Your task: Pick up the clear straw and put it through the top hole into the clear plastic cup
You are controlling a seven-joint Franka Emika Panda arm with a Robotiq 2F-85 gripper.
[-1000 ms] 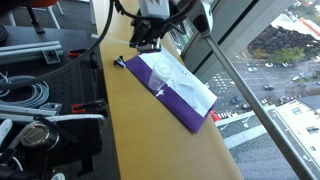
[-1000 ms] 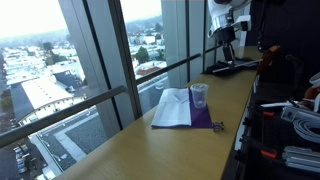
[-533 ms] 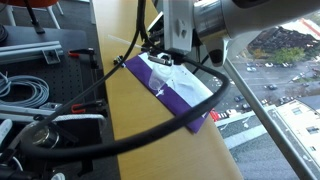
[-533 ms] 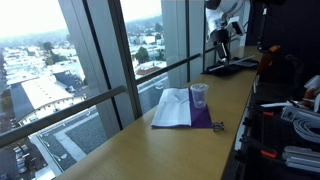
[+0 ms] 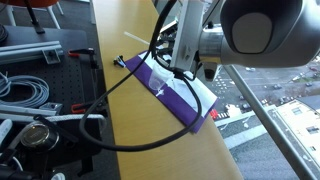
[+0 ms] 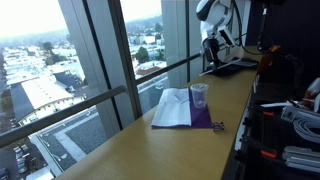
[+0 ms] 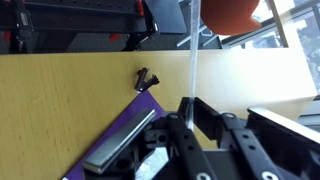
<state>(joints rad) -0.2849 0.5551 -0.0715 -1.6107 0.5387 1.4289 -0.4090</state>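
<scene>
Hand [image 7: 193, 108] is closed on the clear straw [image 7: 190, 55], which sticks straight out past its fingertips, above the bench [image 7: 60, 100] beside the purple sheet [image 7: 122, 128]

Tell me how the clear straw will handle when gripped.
The clear straw looks very thin, so probably light and easily crushed. It runs straight out from the gripper, so likely stiff enough, though its tip may wobble.

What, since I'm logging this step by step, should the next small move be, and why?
Probably carry the gripper toward the clear plastic cup. In the wrist view the clear straw appears clamped between its fingers, while in an exterior view the gripper hangs high and apart from the cup, so the straw cannot yet reach its top.
</scene>
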